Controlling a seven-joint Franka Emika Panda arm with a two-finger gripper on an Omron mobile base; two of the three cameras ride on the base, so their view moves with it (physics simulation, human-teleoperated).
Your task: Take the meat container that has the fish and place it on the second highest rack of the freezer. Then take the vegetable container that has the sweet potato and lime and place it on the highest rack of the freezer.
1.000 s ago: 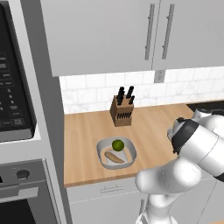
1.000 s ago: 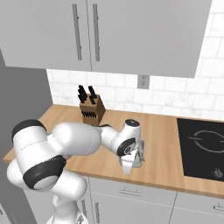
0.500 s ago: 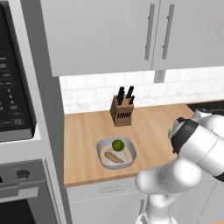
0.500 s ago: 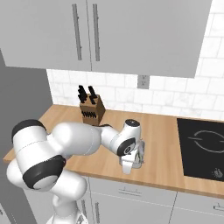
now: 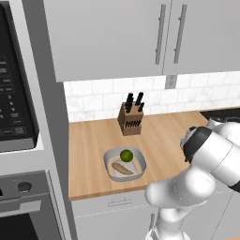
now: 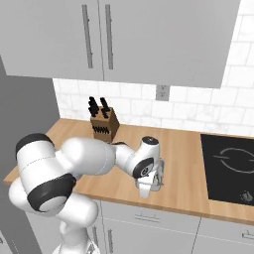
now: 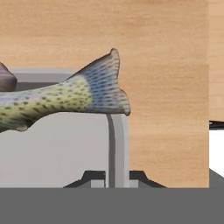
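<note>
- The end effector [image 6: 158, 174] is pinched on the rim of the grey rectangular meat container [image 7: 118, 131] on the wooden bench [image 6: 183, 154].
- The speckled grey-green fish [image 7: 65, 98] lies inside, tail toward 3 o'clock.
- Far left, a grey vegetable container [image 5: 110, 168] holds the round green lime [image 5: 126, 155] and tan sweet potato [image 5: 122, 168].

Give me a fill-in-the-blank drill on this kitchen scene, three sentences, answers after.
1. In the grey tray on the counter, the lime lies beside a ____.
2. The hand is shut on the rim of the container that holds the ____.
3. The knife block stands against the tiled ____.

Answers: sweet potato; fish; wall
</note>
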